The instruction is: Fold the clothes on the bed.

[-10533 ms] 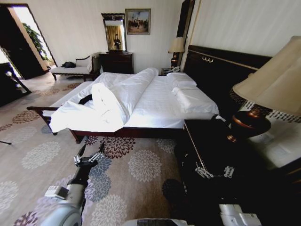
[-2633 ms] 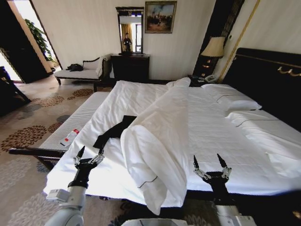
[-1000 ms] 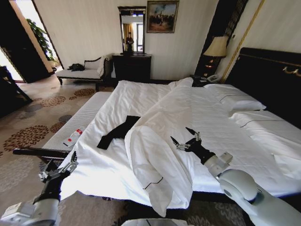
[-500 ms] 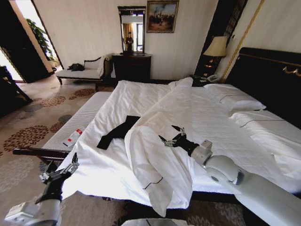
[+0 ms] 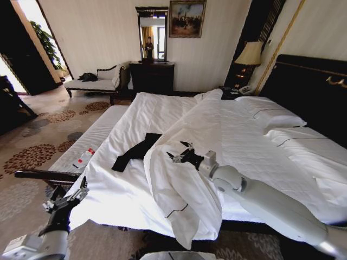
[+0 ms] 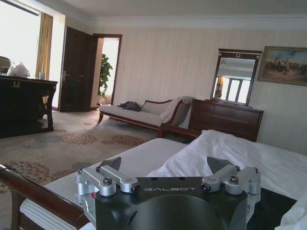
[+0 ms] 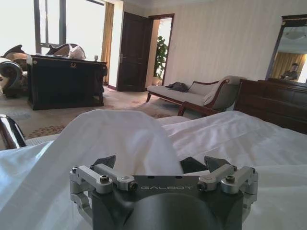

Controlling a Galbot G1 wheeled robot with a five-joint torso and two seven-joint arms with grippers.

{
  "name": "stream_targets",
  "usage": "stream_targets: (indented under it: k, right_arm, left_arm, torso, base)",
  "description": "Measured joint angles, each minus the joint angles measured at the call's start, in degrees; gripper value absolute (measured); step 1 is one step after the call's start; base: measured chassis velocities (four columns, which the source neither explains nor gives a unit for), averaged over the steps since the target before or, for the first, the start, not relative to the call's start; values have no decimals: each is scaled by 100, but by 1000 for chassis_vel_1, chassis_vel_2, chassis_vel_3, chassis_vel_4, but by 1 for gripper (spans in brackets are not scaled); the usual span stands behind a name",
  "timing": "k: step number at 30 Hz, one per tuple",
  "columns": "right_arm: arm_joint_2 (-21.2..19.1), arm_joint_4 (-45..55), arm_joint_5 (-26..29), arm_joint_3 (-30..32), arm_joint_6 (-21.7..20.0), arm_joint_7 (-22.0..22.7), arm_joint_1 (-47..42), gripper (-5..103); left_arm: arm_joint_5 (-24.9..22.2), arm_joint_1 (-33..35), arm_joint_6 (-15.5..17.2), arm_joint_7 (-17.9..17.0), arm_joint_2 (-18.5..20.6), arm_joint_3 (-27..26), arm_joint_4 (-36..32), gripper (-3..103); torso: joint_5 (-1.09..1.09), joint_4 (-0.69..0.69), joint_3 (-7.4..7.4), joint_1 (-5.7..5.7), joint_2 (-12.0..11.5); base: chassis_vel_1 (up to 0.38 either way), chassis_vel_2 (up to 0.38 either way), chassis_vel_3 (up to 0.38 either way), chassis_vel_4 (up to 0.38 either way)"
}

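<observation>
My right arm stretches long across the bed (image 5: pixel 255 146), its right gripper (image 5: pixel 180 151) poised with fingers spread wide over the bunched white duvet (image 5: pixel 184 184). The black T-shirt (image 5: pixel 134 151) lies just beyond on the sheet. My left gripper (image 5: pixel 66 196) waits low by the footboard, fingers open.

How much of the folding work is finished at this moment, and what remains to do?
Nothing is folded yet. The black T-shirt lies crumpled on the bed, partly under the folded-back white duvet. The right hand reaches, open, over the duvet near the shirt; the left hand waits, open, at the bed's foot. Grasping, spreading and folding remain.
</observation>
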Motion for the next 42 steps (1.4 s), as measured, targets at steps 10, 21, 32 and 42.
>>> stream_targets:
  k: [10,21,32,42]
  right_arm:
    - [580,-600,-14,-896,-221,276,723,100]
    - [932,-932,126,-1287,-290,486,1313,88]
    - [956,-1016,117,-1430,-489,705,1312,44]
    - [946,-1027,131,-1390,-428,782,1270,13]
  left_arm:
    - [-251,-128,24,-27,70,-187,0,100]
    - [-551,-276,80,-28,223,-396,3,100]
    - [-716,-379,96,-31,316,-511,130,100]
    - [-738,-417,103,-31,337,-509,183,100]
  torso:
    - [0,0,0,0,0]
    - [-1,0,0,0,0]
    - [0,0,0,-1,0]
    - [0,0,0,-1,1]
  base:
    - [0,0,0,0]
    - [0,0,0,0]
    - [0,0,0,0]
    - [0,0,0,0]
